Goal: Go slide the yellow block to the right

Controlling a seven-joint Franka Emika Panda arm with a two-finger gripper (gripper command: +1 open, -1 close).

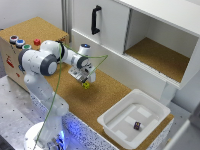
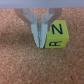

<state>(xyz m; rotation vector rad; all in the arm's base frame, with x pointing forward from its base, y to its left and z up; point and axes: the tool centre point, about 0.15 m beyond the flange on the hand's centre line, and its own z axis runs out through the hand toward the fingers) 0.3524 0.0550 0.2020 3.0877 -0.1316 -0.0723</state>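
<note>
The yellow block (image 1: pixel 86 85) is a tiny yellow-green cube on the cork counter (image 1: pixel 107 97), right under my gripper (image 1: pixel 83 80). In the wrist view the block (image 2: pixel 56 37) shows black letters on its faces. My gripper (image 2: pixel 40 45) is shut, its two fingers (image 2: pixel 35 34) pressed together. The fingertips stand beside the block and touch its side, not around it. Nothing is held between the jaws.
A white tray (image 1: pixel 150 102) sits at the counter's end on the exterior view's right, with a small dark block (image 1: pixel 137 125) in it. A white cabinet with a black handle (image 1: pixel 95 20) and an open compartment (image 1: pixel 160 55) stands behind. A button box (image 1: pixel 20 42) stands at the left.
</note>
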